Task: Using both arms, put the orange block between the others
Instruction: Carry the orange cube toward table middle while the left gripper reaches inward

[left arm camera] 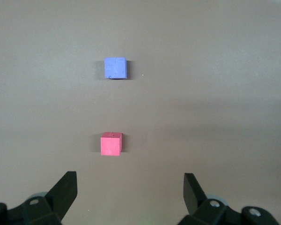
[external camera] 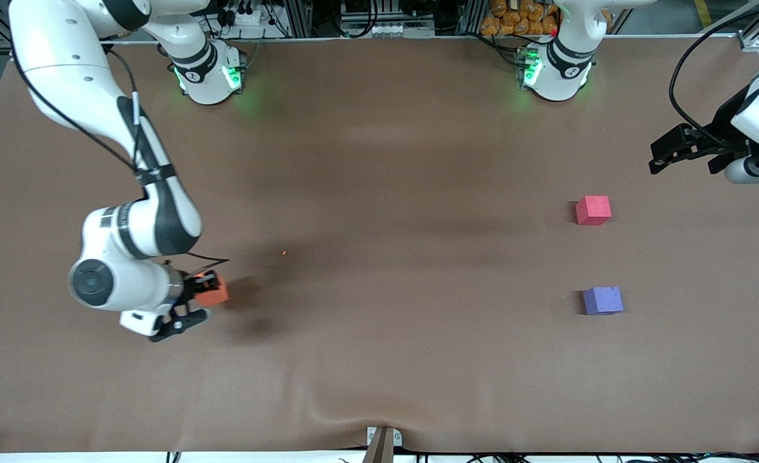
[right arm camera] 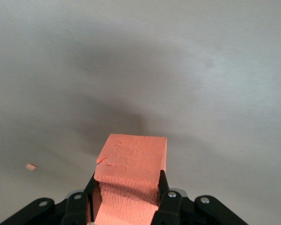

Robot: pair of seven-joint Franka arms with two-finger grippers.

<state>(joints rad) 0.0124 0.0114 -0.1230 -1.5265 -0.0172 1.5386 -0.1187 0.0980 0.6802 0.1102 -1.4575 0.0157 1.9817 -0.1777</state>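
Note:
My right gripper point(external camera: 201, 297) is shut on the orange block point(external camera: 213, 290), low over the brown cloth at the right arm's end of the table. In the right wrist view the orange block point(right arm camera: 131, 159) is squeezed between the fingers of the right gripper point(right arm camera: 127, 190). The others stand at the left arm's end: the pinkish-red cube point(external camera: 593, 210), and the purple-blue cube point(external camera: 603, 300) nearer to the front camera, with a gap between them. My left gripper point(external camera: 666, 153) hangs open and empty in the air past the pinkish-red cube. The left wrist view shows the red cube point(left arm camera: 111, 143), the purple cube point(left arm camera: 115, 68) and the left gripper point(left arm camera: 130, 190).
A tiny orange crumb point(external camera: 283, 253) lies on the cloth near the held block. The cloth has a wrinkle point(external camera: 383, 411) at its front edge. The arm bases point(external camera: 209, 77) point(external camera: 556, 74) stand along the table's back edge.

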